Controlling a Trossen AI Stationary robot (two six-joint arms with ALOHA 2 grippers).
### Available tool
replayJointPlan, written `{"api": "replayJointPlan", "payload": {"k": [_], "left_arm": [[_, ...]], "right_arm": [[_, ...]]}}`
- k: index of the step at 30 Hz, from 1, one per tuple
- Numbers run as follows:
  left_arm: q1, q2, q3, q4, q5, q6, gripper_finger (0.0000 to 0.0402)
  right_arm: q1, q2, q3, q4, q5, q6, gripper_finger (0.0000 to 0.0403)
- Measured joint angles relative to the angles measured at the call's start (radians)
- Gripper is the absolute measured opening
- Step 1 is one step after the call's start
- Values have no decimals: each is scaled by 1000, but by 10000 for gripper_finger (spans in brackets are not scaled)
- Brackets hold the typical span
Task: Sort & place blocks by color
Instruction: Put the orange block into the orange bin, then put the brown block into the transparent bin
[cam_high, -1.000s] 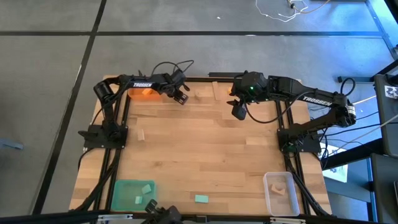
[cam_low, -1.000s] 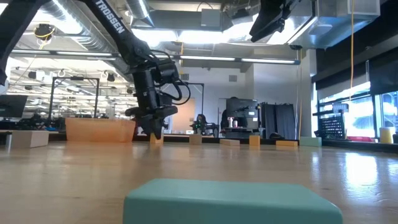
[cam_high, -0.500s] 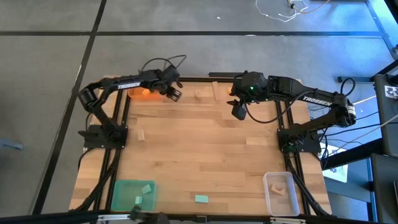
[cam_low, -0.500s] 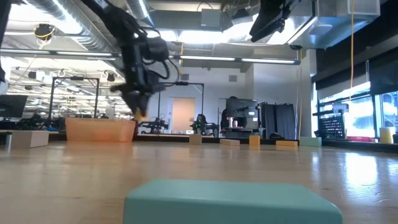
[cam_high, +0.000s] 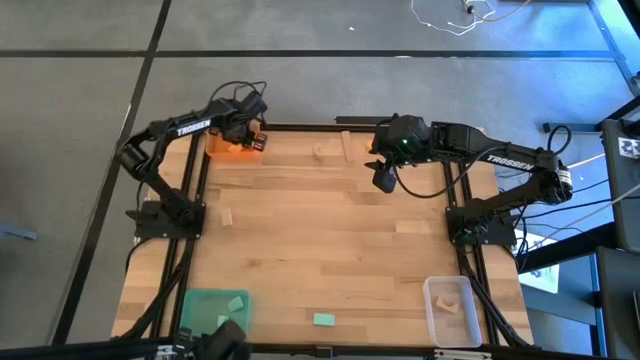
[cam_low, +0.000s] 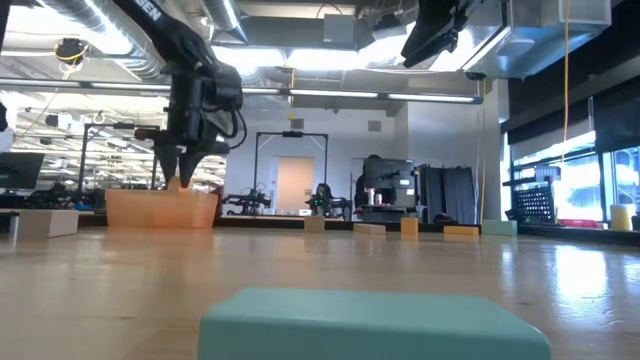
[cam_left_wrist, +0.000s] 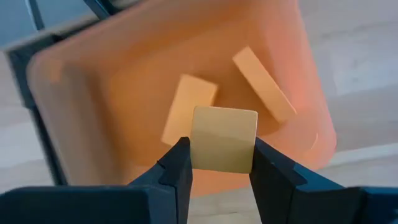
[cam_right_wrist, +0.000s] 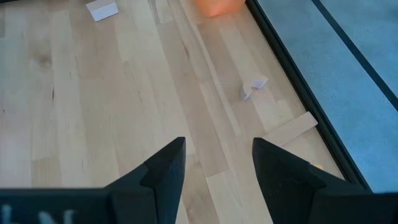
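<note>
High view, from the left: the left gripper (cam_high: 250, 137) hangs over the orange tray (cam_high: 226, 150) at the far left corner, pinching a beige block (cam_left_wrist: 224, 139), two more lying in the tray below. At the table's (cam_high: 330, 250) far middle, the right gripper (cam_high: 384, 181) hovers with fingers apart, empty. Near edge: green tray (cam_high: 205, 312), teal block (cam_high: 323, 320), clear tray (cam_high: 451, 310).
</note>
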Motion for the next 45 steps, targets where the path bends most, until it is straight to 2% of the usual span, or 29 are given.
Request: {"api": "replayJointPlan", "payload": {"k": [7, 13, 22, 25, 29, 32, 38, 41, 45], "left_arm": [[14, 20, 0, 17, 10, -5, 120], [16, 21, 0, 19, 12, -32, 178], [-5, 8, 0, 20, 16, -23, 190], [-29, -36, 0, 17, 72, 53, 191], [-98, -105, 0, -58, 196, 115, 191], [-163, -155, 0, -200, 217, -34, 191], [-359, -205, 0, -535, 223, -477, 192], [-472, -205, 0, -574, 258, -640, 192], [-592, -205, 0, -570, 283, -774, 192]], "right_arm": [[0, 0, 0, 0, 0, -2, 187], [0, 0, 0, 0, 0, -2, 187], [0, 0, 0, 0, 0, -2, 187], [0, 0, 0, -3, -3, -2, 187], [0, 0, 0, -4, -88, 1, 187], [1, 0, 0, -4, -105, 26, 187], [0, 0, 0, -4, -98, 56, 187], [0, 0, 0, 0, -98, 56, 187], [0, 0, 0, 1, -97, 57, 187]]}}
